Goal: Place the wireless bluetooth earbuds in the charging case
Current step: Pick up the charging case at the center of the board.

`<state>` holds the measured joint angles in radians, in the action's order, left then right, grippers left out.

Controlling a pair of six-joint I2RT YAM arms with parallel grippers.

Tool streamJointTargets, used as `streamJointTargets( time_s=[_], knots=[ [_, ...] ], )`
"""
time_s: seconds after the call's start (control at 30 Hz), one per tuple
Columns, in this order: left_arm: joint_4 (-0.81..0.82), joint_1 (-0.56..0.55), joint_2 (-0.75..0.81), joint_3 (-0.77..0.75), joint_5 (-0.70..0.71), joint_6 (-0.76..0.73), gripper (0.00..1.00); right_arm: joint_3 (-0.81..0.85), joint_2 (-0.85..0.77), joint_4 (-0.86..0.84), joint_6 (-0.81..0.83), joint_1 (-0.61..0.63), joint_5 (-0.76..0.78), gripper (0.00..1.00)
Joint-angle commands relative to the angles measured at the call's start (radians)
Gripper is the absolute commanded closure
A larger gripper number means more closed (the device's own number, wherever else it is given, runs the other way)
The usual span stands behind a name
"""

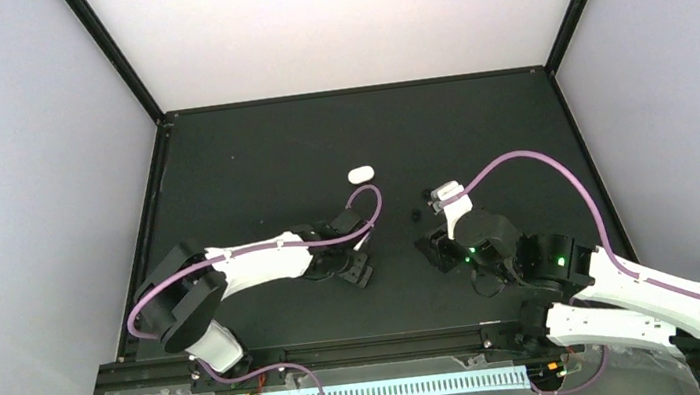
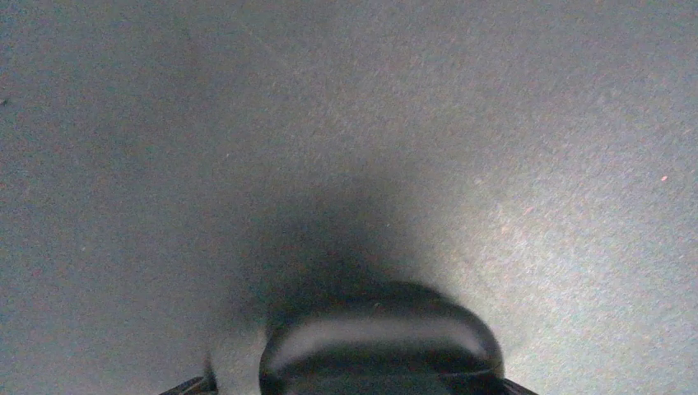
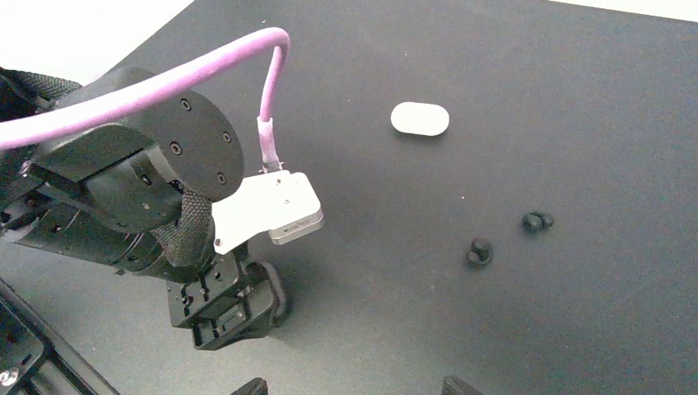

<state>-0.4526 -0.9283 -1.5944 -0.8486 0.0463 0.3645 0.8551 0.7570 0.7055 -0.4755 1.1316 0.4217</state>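
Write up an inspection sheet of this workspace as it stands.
Surface: black table top.
Job's things: black earbud and second black earbud lie loose and apart; closed white case beyond them; white earbuds not seen.
Clutter: nothing seen.
Grippers: left gripper low, jaws spread, blurred dark rounded object between them; right gripper open, empty.
Cables: left purple cable and right purple cable arch above the surface.
Surroundings: pale walls, black frame post.

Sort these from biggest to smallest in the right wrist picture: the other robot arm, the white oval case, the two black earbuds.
1. Black and white left robot arm, though it's nearest the camera.
2. White oval plastic case.
3. Nearer black earbud and farther black earbud: alike, unranked.
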Motion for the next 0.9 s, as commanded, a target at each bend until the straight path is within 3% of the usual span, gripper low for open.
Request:
streamJointTargets(
  time_s=[0.0, 0.23, 0.63, 0.87],
  knots=[
    [0.024, 0.008, -0.037, -0.04, -0.004, 0.064, 0.13, 0.032, -0.007, 0.014, 0.008, -0.004, 0.033, 0.46],
    [0.032, 0.008, -0.069, -0.035, -0.006, 0.094, 0.17, 0.029, -0.012, 0.021, 0.009, -0.004, 0.035, 0.45],
    [0.024, 0.005, -0.071, -0.021, -0.023, 0.109, 0.35, 0.029, -0.004, 0.011, 0.014, -0.005, 0.034, 0.45],
    [-0.03, 0.0, -0.046, -0.025, 0.033, 0.14, 0.19, 0.033, -0.003, 0.015, 0.011, -0.005, 0.033, 0.45]
  ],
)
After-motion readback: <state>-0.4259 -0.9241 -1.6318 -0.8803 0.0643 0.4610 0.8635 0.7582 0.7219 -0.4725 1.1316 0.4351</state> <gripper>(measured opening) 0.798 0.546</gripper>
